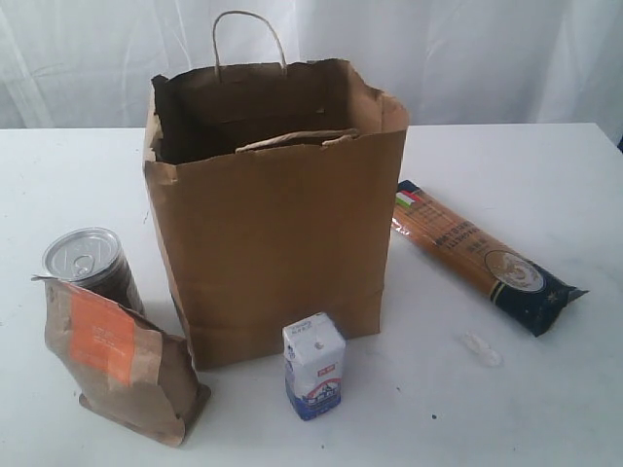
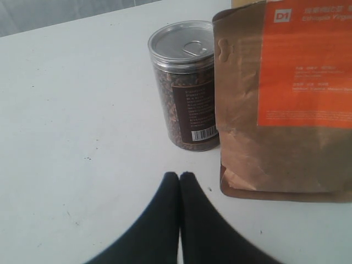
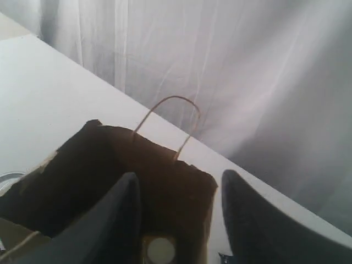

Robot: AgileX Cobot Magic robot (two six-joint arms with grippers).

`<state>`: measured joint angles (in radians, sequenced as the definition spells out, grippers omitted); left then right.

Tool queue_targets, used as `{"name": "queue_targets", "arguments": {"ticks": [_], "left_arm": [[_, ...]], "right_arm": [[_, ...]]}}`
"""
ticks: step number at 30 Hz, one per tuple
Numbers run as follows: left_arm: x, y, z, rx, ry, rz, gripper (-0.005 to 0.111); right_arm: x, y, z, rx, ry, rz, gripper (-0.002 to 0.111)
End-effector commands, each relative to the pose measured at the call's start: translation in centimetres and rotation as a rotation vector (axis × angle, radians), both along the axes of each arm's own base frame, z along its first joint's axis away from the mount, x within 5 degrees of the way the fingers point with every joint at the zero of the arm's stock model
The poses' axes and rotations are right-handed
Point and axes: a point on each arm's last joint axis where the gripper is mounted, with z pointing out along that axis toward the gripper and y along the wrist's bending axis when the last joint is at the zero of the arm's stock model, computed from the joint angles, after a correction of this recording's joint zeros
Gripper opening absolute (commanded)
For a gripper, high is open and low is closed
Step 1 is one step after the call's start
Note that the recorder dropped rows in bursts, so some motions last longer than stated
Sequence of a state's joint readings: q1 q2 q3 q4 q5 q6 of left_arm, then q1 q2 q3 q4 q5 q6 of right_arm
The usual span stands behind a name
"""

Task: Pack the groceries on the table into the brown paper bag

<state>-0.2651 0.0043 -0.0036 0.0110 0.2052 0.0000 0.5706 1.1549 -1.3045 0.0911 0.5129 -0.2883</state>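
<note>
— Pincers?
— My left gripper [image 2: 179, 177] is pressed shut and empty, low over the table [image 2: 82, 137], near the silver-topped can [image 2: 184, 82] and the kraft pouch [image 2: 280, 110] whose orange label reads "D1". My right gripper [image 3: 180, 176] is part open and empty in front of the brown paper bag [image 3: 159, 159].
— Room?
— In the exterior view the bag stands at centre. The spaghetti packet [image 1: 487, 258] lies to its right and the carton [image 1: 313, 365] in front, with open tabletop at lower right.

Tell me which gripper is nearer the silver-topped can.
Left. The left gripper, shut, sits low over the table just short of the silver-topped can; the right gripper, open, hangs in front of the brown paper bag.
</note>
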Motion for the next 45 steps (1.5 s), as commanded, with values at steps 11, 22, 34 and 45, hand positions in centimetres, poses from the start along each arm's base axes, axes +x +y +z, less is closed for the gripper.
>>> {"name": "queue_targets", "arguments": {"ticks": [11,22,34,45], "left_arm": [[0.0,0.0,-0.1,-0.003,-0.001,0.004,0.0],[0.0,0.0,-0.1,-0.003,-0.001,0.004,0.0],[0.0,0.0,-0.1,-0.003,-0.001,0.004,0.0],[0.0,0.0,-0.1,-0.003,-0.001,0.004,0.0]], "right_arm": [[-6.7,-9.0,-3.8,-0.125,0.137,-0.316,0.045],[-8.2,-10.0,-13.2,-0.24,0.462,-0.358,0.045],[-3.8,-7.4,-21.2,-0.316,0.76,-0.286,0.045],[1.1,-5.3,-28.1,-0.395,1.002,-0.274,0.045]]}}
